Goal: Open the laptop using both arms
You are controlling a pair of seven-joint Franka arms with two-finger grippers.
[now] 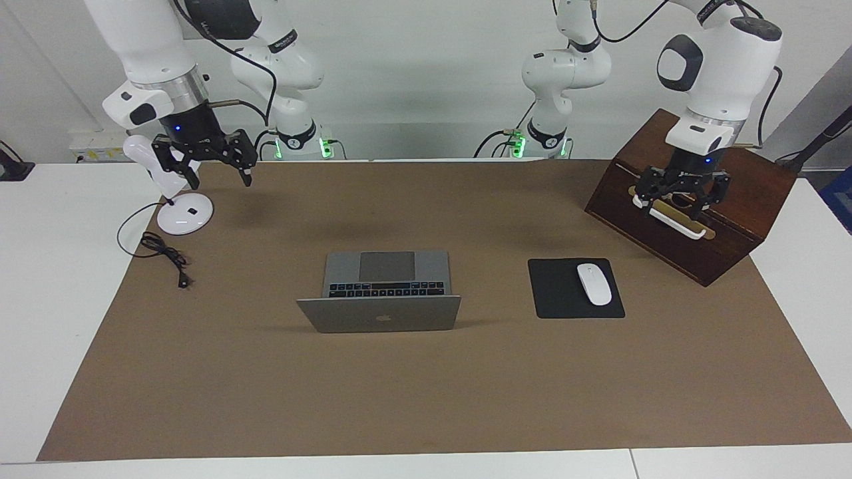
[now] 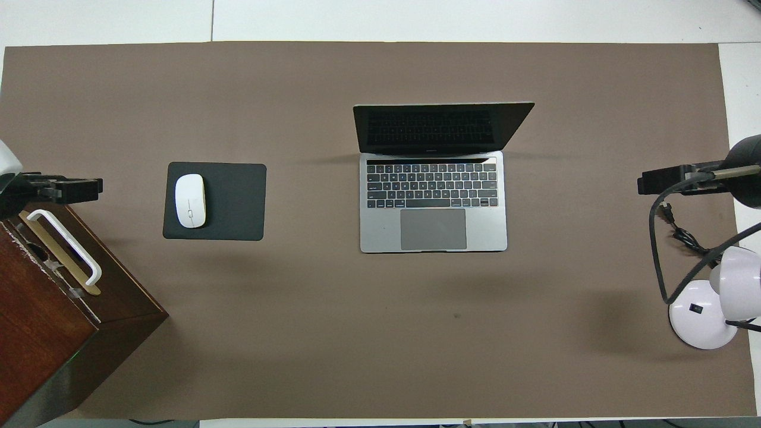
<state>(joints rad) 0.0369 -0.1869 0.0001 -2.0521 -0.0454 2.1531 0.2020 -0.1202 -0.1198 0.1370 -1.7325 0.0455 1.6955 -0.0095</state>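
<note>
At mid-mat, the laptop [image 1: 379,293] stood already open, untouched; left gripper [image 1: 681,197], spread wide and empty, hung over the wooden box [image 1: 705,226], right gripper [image 1: 212,159], also spread empty, hung beside the lamp [image 1: 174,199], where a careless swing risked snagging its cord.

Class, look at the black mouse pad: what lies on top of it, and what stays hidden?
A white mouse lies on the mouse pad, toward the left arm's end. The pad's surface under the mouse is covered.

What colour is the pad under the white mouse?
Black: the flat rectangular mouse pad beneath the white oval mouse, clearest in the overhead view.
</note>
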